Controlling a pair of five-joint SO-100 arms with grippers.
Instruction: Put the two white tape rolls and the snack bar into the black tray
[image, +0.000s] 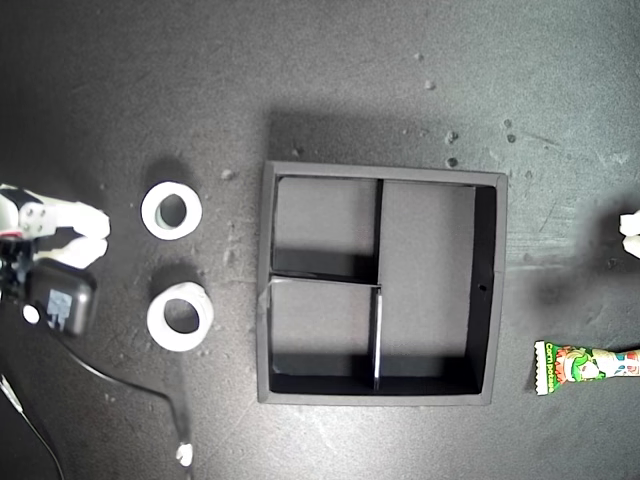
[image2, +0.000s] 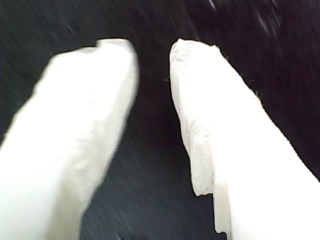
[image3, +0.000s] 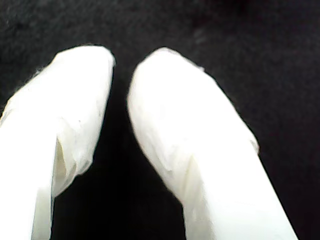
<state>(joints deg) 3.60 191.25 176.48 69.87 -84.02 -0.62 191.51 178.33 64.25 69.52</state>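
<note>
Two white tape rolls lie flat on the dark mat at the exterior view's left, one (image: 150, 212) farther back and one (image: 158, 320) nearer. The square black tray (image: 500, 290) stands in the middle, and all its compartments are bare. The snack bar (image: 585, 365), green and white, lies at the exterior view's right edge, partly cut off. My first gripper (image2: 152, 47) is open over bare mat, blurred. My second gripper (image3: 122, 55) is shut to a thin slit and holds nothing. An arm's white gripper (image: 75, 235) sits at the exterior view's left edge, beside the rolls. The wrist views do not show which arm it is.
A white bit of another arm (image: 630, 232) pokes in at the exterior view's right edge, above the bar. A black block (image: 60, 300) is mounted on the arm at the exterior view's left, just below its white gripper, with a thin cable running down to a white plug at the lower left. Small crumbs dot the mat.
</note>
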